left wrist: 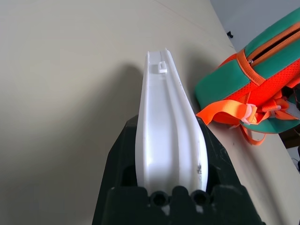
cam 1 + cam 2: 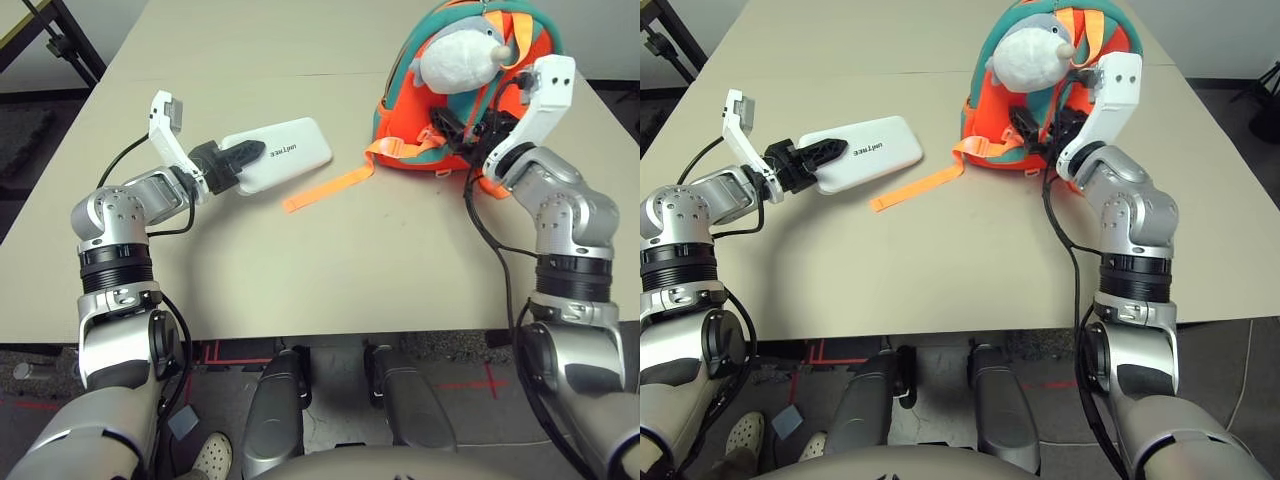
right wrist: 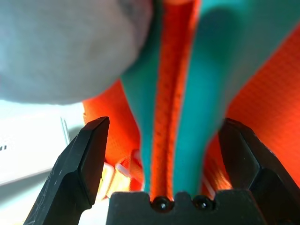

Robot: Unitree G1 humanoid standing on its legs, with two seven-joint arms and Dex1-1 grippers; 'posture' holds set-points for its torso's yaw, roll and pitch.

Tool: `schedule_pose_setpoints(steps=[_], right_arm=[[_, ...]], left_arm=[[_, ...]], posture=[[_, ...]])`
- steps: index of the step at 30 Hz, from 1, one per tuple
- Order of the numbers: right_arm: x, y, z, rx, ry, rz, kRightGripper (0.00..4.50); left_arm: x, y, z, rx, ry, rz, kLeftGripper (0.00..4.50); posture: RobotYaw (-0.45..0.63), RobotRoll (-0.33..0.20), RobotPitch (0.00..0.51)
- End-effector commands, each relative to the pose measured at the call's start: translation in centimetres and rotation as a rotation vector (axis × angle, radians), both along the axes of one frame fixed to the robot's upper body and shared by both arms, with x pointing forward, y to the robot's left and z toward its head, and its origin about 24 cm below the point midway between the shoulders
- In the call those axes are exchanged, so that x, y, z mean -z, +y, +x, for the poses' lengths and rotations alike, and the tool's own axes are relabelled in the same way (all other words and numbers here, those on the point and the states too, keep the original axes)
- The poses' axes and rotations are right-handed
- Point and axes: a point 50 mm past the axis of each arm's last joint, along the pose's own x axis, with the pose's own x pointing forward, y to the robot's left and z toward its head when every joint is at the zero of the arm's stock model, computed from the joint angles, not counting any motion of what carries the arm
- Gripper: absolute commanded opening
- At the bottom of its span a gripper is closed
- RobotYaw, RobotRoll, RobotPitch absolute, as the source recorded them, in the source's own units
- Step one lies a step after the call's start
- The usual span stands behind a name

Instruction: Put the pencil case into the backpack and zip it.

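The white pencil case [image 2: 285,150] with dark lettering lies slanted over the table's left middle. My left gripper [image 2: 240,160] is shut on its near end, and the case [image 1: 166,126] shows edge-on between the black fingers. I cannot tell whether its far end rests on the table. The orange and teal backpack [image 2: 410,120] stands at the back right, with its grey-and-white plush charm [image 2: 460,55] on top. My right gripper [image 2: 470,125] is open at the backpack's front. A teal edge with an orange band [image 3: 178,93] runs between its spread fingers [image 3: 89,159], apart from both.
An orange webbing strap [image 2: 325,188] trails from the backpack onto the table between the case and the bag. The table's near half [image 2: 330,280] is bare tan surface. A dark stand [image 2: 60,45] is off the table's far left corner.
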Motion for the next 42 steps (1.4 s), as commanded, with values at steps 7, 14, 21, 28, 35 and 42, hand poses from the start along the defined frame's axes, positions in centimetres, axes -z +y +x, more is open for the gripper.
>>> schedule_pose_setpoints(steps=[7,14,21,28,35,42], right_arm=[[-0.1,0.7,0.2,-0.017,-0.05,-0.044,2.77],[-0.3,0.1,-2.4,-0.077,-0.076,-0.101,0.41],[-1.0,0.3,-5.4,-0.111,-0.074,-0.107,0.36],[-2.5,1.1,-8.3,-0.175,-0.071,-0.124,0.36],[-3.0,2.0,-10.7,-0.263,-0.033,-0.155,0.36],[-2.9,2.2,-11.6,-0.339,0.003,-0.189,0.36]], left_arm=[[-0.3,-0.2,-0.3,-0.008,-0.028,0.02,1.22],[-0.4,0.0,-0.2,-0.022,-0.033,0.031,1.22],[-0.1,-0.3,-0.1,-0.015,-0.018,0.033,1.22],[0.1,-0.7,0.2,0.003,-0.012,0.034,1.22],[0.2,-1.1,0.6,0.02,-0.013,0.032,1.22],[0.2,-1.6,1.2,0.041,-0.014,0.036,1.22]], posture=[[-0.09,0.0,0.181],[-0.1,0.0,0.192],[-0.12,0.0,0.198],[-0.15,0.0,0.194],[-0.18,0.0,0.189],[-0.21,0.0,0.18]])
